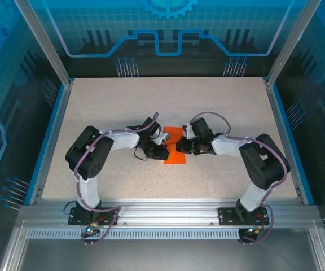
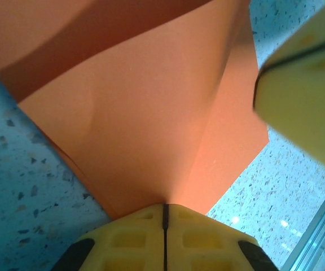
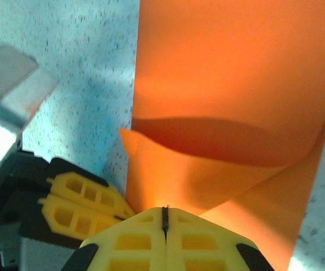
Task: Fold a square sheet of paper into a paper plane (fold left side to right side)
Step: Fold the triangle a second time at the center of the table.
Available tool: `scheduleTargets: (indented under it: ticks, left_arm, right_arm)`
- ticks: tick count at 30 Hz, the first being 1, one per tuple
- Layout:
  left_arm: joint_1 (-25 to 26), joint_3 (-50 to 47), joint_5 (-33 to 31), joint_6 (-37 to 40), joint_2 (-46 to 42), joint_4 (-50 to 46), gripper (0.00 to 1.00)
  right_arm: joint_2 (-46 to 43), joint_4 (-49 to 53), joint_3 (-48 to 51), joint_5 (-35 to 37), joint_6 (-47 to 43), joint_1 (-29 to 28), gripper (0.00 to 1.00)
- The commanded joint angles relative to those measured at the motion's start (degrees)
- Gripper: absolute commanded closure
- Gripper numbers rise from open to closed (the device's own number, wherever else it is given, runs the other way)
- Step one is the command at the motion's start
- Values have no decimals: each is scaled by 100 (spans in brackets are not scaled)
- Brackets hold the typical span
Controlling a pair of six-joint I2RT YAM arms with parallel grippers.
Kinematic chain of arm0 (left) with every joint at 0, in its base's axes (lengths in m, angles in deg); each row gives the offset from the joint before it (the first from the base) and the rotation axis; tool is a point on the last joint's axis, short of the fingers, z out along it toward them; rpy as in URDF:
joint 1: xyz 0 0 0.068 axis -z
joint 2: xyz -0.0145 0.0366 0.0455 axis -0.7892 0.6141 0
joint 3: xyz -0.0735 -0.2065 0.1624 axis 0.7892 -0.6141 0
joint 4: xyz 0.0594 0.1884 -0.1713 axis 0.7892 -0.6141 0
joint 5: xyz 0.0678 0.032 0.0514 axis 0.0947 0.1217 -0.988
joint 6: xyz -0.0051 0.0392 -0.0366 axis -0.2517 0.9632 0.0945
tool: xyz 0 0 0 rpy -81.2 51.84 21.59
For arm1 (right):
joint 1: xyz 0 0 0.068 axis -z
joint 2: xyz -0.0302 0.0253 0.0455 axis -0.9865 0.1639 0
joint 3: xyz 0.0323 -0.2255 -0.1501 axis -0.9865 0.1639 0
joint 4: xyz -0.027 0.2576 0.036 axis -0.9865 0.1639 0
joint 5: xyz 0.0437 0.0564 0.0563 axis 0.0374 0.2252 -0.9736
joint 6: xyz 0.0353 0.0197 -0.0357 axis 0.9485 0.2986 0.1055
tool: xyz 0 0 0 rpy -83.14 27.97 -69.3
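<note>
we see the orange paper (image 1: 176, 155) near the middle of the speckled tabletop (image 1: 236, 107). it sits between the tips of the left arm (image 1: 89, 155) and the right arm (image 1: 261, 161), which reach in from either side and meet over it.

in the left wrist view the left jaws are clenched. their yellow fingers (image 2: 145, 223) press together with only a thin dark seam between them, and the paper (image 2: 145, 113) runs straight into that seam, so they are grasping its edge. a soft crease runs up the sheet away from them. a blurred yellow finger (image 2: 303, 96) of the right arm shows at the right edge.

in the right wrist view the right jaws are clenched as well, fingers (image 3: 190, 237) tight together. a flap of the paper (image 3: 224, 73) curls up off the flat part and bends down beneath them, but they are not grasping the paper. the left arm's yellow fingers (image 3: 78, 197) sit just beside them, at the sheet's left edge.
</note>
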Motion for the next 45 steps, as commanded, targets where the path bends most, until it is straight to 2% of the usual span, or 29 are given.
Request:
scheduleTargets:
  ticks: [1,18,29,45]
  left_arm:
    - [13,-192,-331,132,219,-240,95]
    - [64,-156,-447,150,210,-284,98]
    - [87,-139,-476,156,221,-306,98]
    - [110,-114,-517,173,202,-345,98]
  right_arm:
    - [-61,-95,147,-131,-54,-218,97]
    - [460,-398,-27,-256,-22,-447,98]
    - [636,-134,-94,14,-102,-438,98]
    - [198,-111,-132,-56,-40,-368,98]
